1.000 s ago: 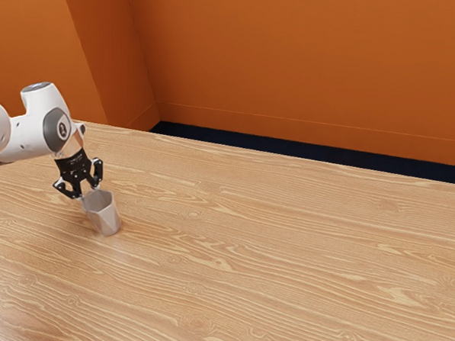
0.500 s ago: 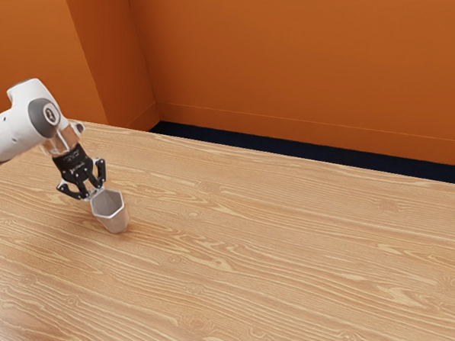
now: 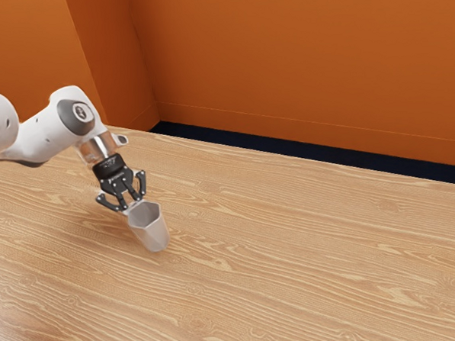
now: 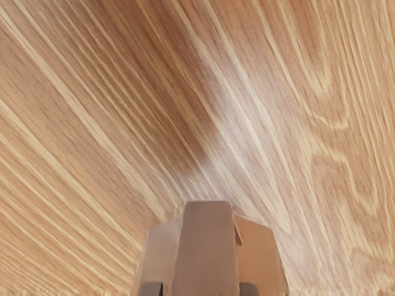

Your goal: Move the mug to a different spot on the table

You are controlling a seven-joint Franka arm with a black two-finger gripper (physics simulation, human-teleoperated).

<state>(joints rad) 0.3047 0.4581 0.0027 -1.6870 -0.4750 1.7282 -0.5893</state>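
"Exterior view first: where is the mug point(image 3: 148, 226)?"

"Toward the exterior view's left on the wooden surface point(image 3: 315, 242), hanging from the gripper point(image 3: 130, 204), which comes down at a slant from the white arm point(image 3: 46, 133)."

"What does the gripper have hold of?"

"The mug's rim. The black fingers are drawn close together, pinching the wall at the edge nearest the arm, one inside and one outside as far as I can judge. A rim pinch suits a carry: the body hangs free below the hand."

"Is it off the surface?"

"Its base is at or barely above the wood; I cannot tell which. The dark patch on the grain ahead of it in the wrist view reads to me as a shadow."

"Which way does it point?"

"It is tilted, not upright. Its long axis follows the hand's slant: mouth up and toward the exterior view's left, base down and toward the right. In the wrist view its faceted side point(image 4: 208, 250) shows just under the hand. I see no handle."

"Why the lean?"

"Probably because the wrist is angled, and the mug follows it."
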